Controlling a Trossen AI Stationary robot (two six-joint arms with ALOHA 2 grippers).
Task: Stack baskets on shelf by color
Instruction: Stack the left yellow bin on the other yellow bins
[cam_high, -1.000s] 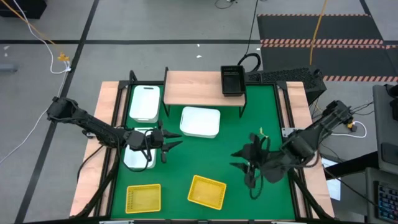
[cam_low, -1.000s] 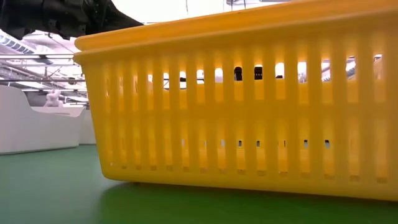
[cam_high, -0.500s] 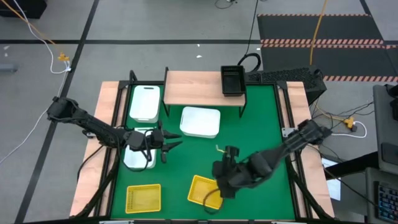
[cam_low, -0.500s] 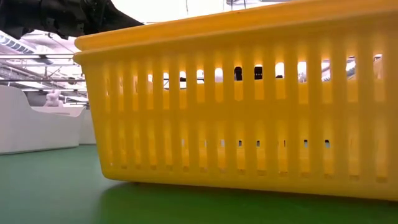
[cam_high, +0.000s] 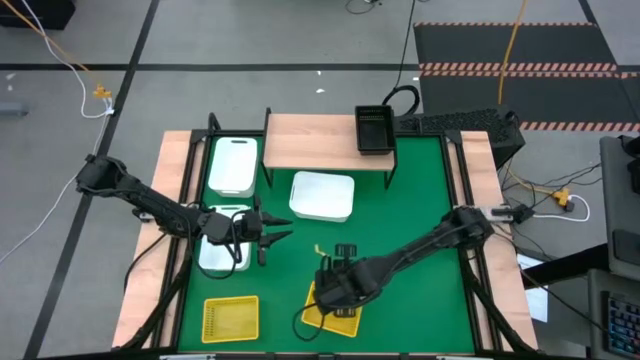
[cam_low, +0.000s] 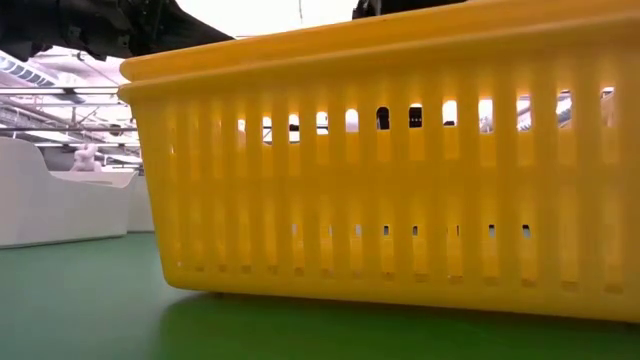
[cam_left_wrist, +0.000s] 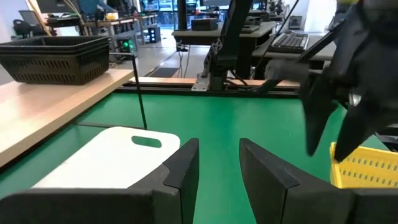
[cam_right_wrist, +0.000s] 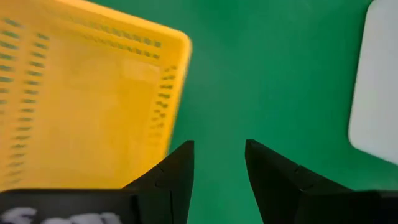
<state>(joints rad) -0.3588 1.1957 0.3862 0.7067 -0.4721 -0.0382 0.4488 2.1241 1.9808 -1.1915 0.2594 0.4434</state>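
Note:
My right gripper (cam_high: 324, 292) hangs open over the far edge of a yellow basket (cam_high: 333, 308) near the table's front, fingers pointing down. In its wrist view the fingers (cam_right_wrist: 217, 167) stand over bare mat beside that basket's corner (cam_right_wrist: 177, 43), touching nothing. My left gripper (cam_high: 276, 228) waits open and level at the left, above a white basket (cam_high: 215, 252). A second yellow basket (cam_high: 230, 318) sits at the near left. The shelf (cam_high: 320, 140) carries a black basket (cam_high: 373, 130). Another white basket (cam_high: 322, 196) lies in front of the shelf.
A third white basket (cam_high: 232, 165) lies at the far left beside the shelf. The shelf's thin black legs (cam_left_wrist: 140, 93) stand on the green mat (cam_high: 420, 210), which is bare at the right. In the low view the yellow basket (cam_low: 400, 170) blocks most of the table.
My right gripper has swung from the table's right side toward the near centre, sinking and tipping from slanted to nearly straight down, and now hangs over the yellow basket's far edge. Its fingers stay open. The baskets have not moved.

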